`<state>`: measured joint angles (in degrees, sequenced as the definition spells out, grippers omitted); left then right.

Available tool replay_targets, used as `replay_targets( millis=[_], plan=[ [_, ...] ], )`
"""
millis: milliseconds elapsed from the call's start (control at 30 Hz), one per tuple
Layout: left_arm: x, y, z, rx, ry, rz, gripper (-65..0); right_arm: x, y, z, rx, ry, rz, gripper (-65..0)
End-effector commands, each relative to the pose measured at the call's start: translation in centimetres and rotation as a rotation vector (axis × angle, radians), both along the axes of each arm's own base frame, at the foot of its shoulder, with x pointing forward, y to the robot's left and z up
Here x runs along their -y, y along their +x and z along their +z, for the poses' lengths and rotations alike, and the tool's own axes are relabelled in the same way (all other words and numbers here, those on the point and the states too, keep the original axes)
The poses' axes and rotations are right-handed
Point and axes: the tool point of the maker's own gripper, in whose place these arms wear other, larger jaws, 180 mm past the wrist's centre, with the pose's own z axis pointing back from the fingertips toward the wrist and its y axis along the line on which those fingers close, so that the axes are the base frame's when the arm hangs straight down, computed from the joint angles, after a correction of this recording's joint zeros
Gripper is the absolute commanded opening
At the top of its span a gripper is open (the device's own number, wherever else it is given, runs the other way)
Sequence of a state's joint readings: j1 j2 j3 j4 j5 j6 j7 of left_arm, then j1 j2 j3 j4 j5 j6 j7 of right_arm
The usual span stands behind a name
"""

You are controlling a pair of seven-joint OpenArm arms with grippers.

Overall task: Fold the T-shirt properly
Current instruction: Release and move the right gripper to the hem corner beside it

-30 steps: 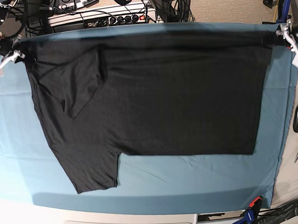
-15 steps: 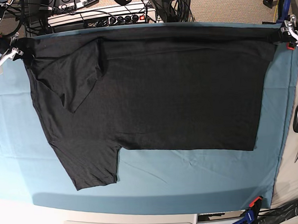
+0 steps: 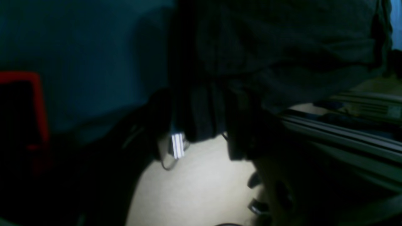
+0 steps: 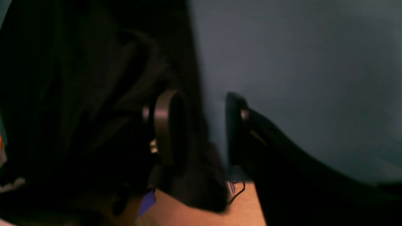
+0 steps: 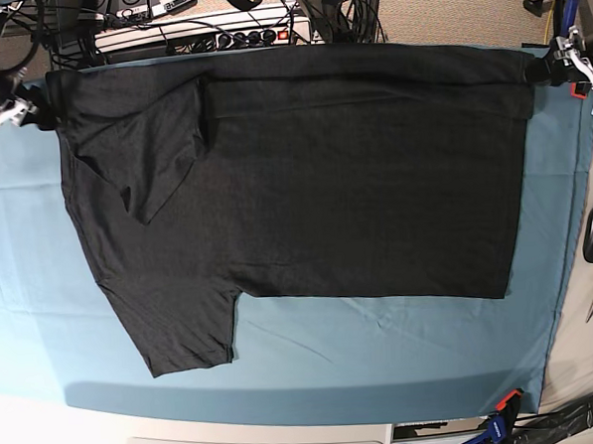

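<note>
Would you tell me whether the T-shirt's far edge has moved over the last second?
Yes. The T-shirt has its far edge further back, now overlapping the far rim of the teal table cover.

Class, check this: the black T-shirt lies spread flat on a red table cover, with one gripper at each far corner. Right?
Not quite: the table cover is teal, not red, as the base view shows. The T-shirt is indeed spread flat, with the left gripper and right gripper at its far corners.

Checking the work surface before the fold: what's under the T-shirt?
The teal table cover lies under the black T-shirt and shows around its near and side edges. Whatever lies under the middle of the shirt is hidden, and no print shows.
</note>
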<state>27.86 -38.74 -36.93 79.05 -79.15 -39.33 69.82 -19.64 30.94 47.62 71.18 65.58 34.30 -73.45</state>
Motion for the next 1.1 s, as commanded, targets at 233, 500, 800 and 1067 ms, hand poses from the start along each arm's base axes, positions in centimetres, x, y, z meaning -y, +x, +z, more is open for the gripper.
replay_targets(
  millis=[233,500,800,1067],
  plan=[
    [-4.4,7.3,11.1,0.380,0.277,-0.044,-36.0,7.7,6.7,13.3,0.474,-0.247,-0.178,-39.9],
    [-4.5,12.8,18.1,0.600,0.514,-0.100,-36.0,6.4,19.5,17.5,0.556,-0.395,-0.138,-39.9],
    [-5.4,13.1,17.9,0.589,0.553,-0.067,-36.0,1.4,33.2,12.9,0.456,-0.218,-0.131,-32.6],
    [-5.3,12.9,17.4,0.574,0.549,-0.064,-36.0,-6.2,34.9,5.3,0.280,-0.124,-0.084,-31.2]
  ],
)
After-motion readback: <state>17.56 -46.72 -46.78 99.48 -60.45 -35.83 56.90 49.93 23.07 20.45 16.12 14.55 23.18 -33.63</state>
